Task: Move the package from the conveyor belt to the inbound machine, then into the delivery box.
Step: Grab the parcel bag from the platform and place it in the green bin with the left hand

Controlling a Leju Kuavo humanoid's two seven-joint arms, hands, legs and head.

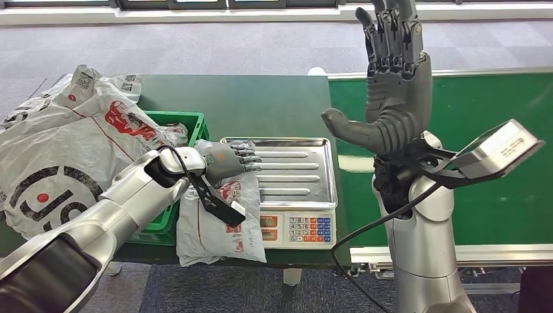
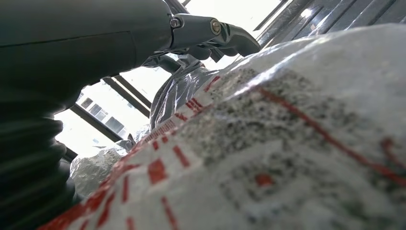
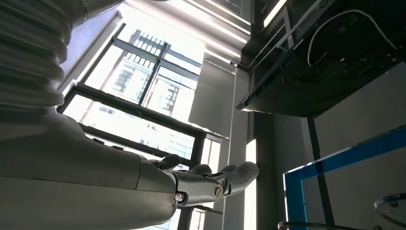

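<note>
The package (image 1: 222, 225), a white poly bag with red print, lies on the counter (image 1: 261, 104) against the near-left corner of the scale (image 1: 287, 186), its upper edge lapping onto the steel weighing tray (image 1: 323, 171). The scale is judged to be the inbound machine. The left hand (image 1: 225, 158) rests flat on top of the package beside the tray, fingers (image 1: 251, 158) extended over the tray edge. Whether it grips the bag or only presses on it cannot be told; the left wrist view shows just the printed film close under the palm. The package is not fully on the tray, so weighing looks incomplete.

The right hand (image 1: 391, 78) stands raised above the conveyor belt (image 1: 482, 104), right of the scale, fingers spread and empty, evidently parked clear of the work.

The green delivery box (image 1: 186, 124) sits left of the scale, with larger bags (image 1: 59, 150) piled against it.
</note>
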